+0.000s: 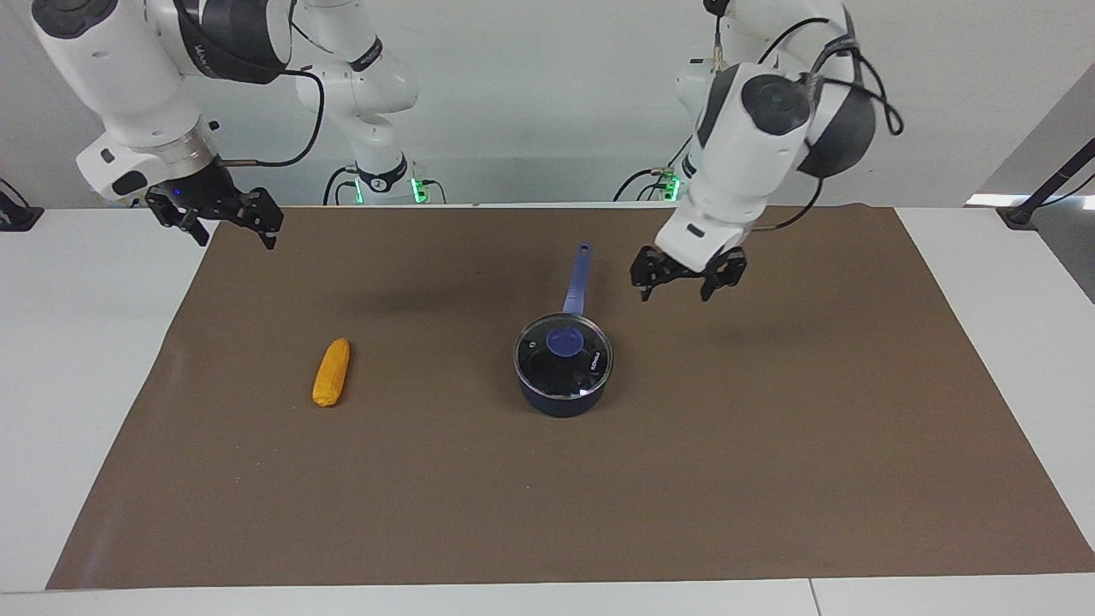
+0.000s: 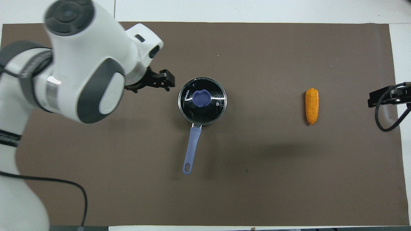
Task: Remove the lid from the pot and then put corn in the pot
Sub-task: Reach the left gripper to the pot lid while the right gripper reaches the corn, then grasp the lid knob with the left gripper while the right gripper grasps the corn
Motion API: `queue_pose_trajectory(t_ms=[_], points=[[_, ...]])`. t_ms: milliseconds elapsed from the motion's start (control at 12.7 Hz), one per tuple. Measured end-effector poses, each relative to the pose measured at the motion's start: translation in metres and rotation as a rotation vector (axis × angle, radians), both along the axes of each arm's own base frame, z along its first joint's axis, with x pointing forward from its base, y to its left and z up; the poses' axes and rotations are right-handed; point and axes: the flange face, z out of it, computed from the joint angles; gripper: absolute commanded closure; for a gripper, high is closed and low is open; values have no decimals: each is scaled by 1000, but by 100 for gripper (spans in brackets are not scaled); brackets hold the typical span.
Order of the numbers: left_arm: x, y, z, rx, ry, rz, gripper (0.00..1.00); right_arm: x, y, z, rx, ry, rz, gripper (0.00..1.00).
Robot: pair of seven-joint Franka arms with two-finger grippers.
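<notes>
Centrally on the brown mat (image 1: 770,479) stands the pot (image 1: 562,395), the lid (image 1: 563,356) seated on it, handle toward the robots. Well apart, toward the right arm's end, lies the corn (image 1: 331,371). Left gripper (image 1: 688,275) hangs open and empty beside the pot; right gripper (image 1: 224,221), open and empty, waits over the mat's edge.

Lidded pot (image 1: 562,395), corn (image 1: 331,372) beside

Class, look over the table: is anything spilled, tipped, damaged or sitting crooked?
Nothing stands out. The lid sits level on the upright pot, and the corn lies whole on the brown mat.
</notes>
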Motion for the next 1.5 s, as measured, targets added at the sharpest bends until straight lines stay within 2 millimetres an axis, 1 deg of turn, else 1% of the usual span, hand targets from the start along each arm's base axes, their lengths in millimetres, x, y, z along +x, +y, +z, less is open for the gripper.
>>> queue_pose_trajectory(t_ms=[79, 157, 236, 315, 394, 551, 630, 787, 866, 1024, 1102, 1260, 1496], points=[[-1, -27, -18, 4, 2, -2, 0, 4, 0, 2, -2, -37, 2, 0], [-3, -45, -33, 10, 10, -5, 0, 9, -1, 1, -5, -76, 4, 0], [-5, -59, -45, 15, 13, -2, 0, 14, -1, -7, -6, -125, 8, 0], [-6, -69, -54, 20, 17, -1, 0, 20, 0, -21, -2, -179, 14, 0], [-7, -79, -61, 22, 18, -1, 0, 23, 3, -42, 6, -227, 19, 0], [-7, -88, -71, 22, 15, 1, 0, 24, 9, -95, 17, -249, 27, 0], [-7, -90, -74, 20, 11, 3, 0, 23, 19, -122, 24, -232, 32, 0], [-8, -95, -82, 24, 15, -2, 0, 23, 47, -161, 32, -199, 48, 0], [-9, -98, -85, 24, 14, -5, 0, 24, 54, -180, 32, -195, 53, 2], [-10, -102, -86, 21, 11, -9, 0, 27, 55, -212, 28, -225, 55, 2], [-11, -103, -86, 21, 10, -10, 0, 27, 55, -224, 27, -238, 55, 2], [-12, -107, -87, 16, 3, -15, 0, 25, 55, -254, 23, -207, 56, 2], [-12, -110, -95, 22, 2, -19, 0, 23, 54, -289, 16, -160, 57, 2]])
